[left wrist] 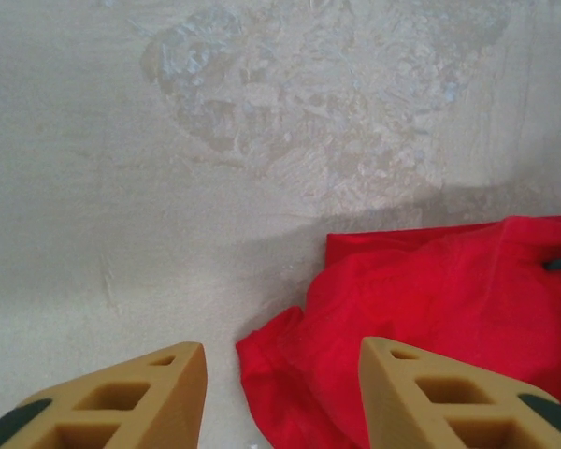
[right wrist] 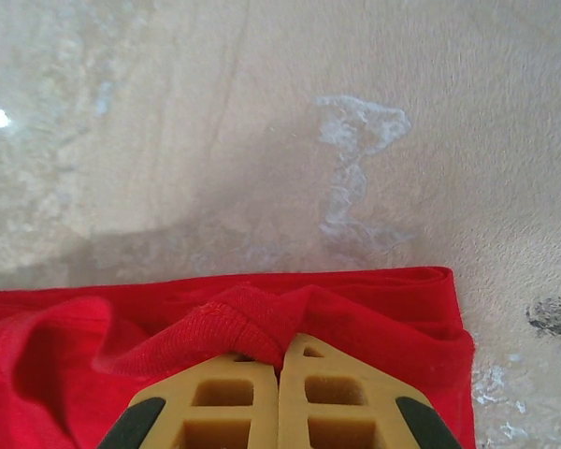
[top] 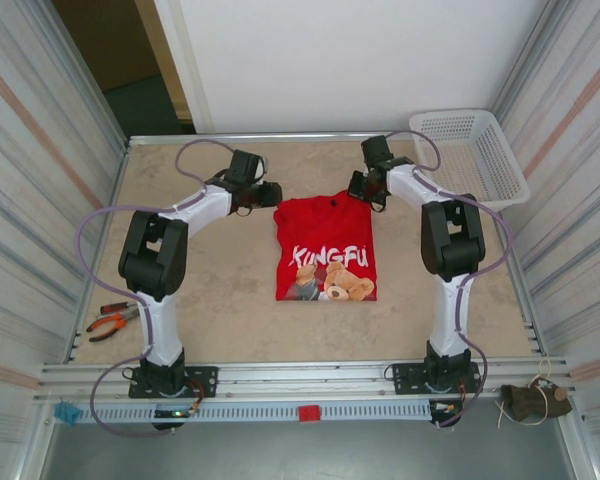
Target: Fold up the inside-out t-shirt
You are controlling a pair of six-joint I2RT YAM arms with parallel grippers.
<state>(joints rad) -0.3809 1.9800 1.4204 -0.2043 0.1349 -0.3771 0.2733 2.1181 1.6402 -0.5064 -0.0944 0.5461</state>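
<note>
**Figure: Both arms at the collar end of the shirt, one corner pinched**

The inside-out t-shirt (top: 325,235) lies flat in the middle of the tabletop (top: 220,290), narrowed to an upright rectangle with no sleeve sticking out at either side. Its printed graphic faces up on the half nearer the arm bases.

The right gripper (right wrist: 280,351) sits at the far right corner of the shirt. Its jaws are closed together on a small raised ridge of red cloth, which bunches up just ahead of the fingertips. The left gripper (left wrist: 280,344) hovers at the far left corner with its jaws spread wide. The rumpled red edge lies under and beside its right finger, and bare tabletop lies under the other.

This placement suits a two-corner lift: with both far corners held, the collar end could probably be carried toward the hem in one even fold (a one-sided pull would likely skew the rectangle). By this reading, the left corner is not yet gripped.

A white mesh basket (top: 508,178) stands at the far right corner of the tabletop, well apart from the shirt. From above, nothing can be seen inside it.
</note>
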